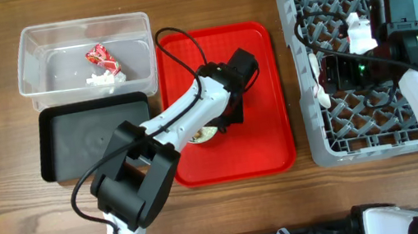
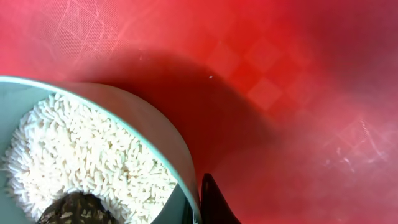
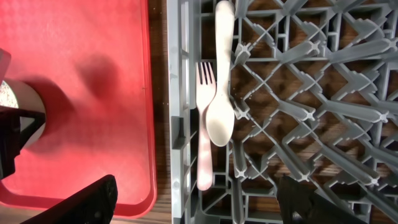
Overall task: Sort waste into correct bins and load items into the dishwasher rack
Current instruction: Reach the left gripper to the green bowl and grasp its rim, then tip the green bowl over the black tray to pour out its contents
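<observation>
- The pale green bowl [image 2: 155, 134] is seen upright on the red tray [image 2: 280, 74], near that tray's left edge, a little below halfway, with white rice-like crumbs [image 2: 81, 149] heaped inside and a small brown lump [image 2: 71, 208] among them.
- The left hand [image 1: 222, 122] is held low at the bowl. One dark finger [image 2: 214, 205] is seen just outside the bowl wall and its partner just inside, so the rim is pinched.
- The right hand [image 3: 198, 196] is held spread wide and empty above the left edge of the dishwasher rack [image 3: 177, 74], where the white fork [image 3: 204, 124] and spoon [image 3: 219, 121] lie side by side and touching.
- The bowl is judged stiff, light and smooth-walled, so a slip under a weak pinch is to be expected. The curved side offers little purchase from outside alone.
- The best hold is judged to be on the rim, one finger inside and one outside, placed clear of the crumbs.
- The crumbs are loose and dry-looking, so any tilt during carrying is likely to scatter them over the red tray or the desk [image 1: 8, 213]. The bowl is best kept level until a bin is reached.
- The black tray [image 1: 96, 138] and the clear tub [image 1: 36, 68] are found just left of the red tray.
</observation>
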`<move>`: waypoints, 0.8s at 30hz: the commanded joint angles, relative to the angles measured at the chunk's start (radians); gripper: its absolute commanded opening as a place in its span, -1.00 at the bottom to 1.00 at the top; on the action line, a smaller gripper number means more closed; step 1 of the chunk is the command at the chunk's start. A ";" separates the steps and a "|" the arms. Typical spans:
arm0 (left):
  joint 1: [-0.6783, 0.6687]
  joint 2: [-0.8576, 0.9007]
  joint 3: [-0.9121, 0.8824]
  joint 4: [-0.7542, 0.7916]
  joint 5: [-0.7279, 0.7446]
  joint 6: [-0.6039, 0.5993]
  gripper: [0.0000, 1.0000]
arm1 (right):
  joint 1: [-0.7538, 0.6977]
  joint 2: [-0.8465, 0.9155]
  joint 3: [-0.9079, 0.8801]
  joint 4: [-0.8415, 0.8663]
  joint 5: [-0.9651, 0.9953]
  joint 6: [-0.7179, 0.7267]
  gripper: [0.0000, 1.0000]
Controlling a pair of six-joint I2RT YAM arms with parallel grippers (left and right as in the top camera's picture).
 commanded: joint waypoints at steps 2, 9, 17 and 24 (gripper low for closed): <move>0.006 -0.034 -0.002 -0.025 0.006 0.002 -0.92 | 0.000 0.001 0.014 -0.002 -0.016 0.011 0.68; 0.175 -0.283 -0.002 -0.153 0.073 0.039 -0.92 | 0.000 0.001 0.014 0.002 -0.004 0.007 0.68; 0.561 -0.310 -0.032 -0.208 0.525 0.278 -0.92 | 0.000 0.001 0.014 0.003 -0.004 0.003 0.68; 0.898 -0.308 -0.267 -0.115 0.995 0.528 -0.92 | 0.000 0.001 0.014 0.003 -0.004 0.000 0.68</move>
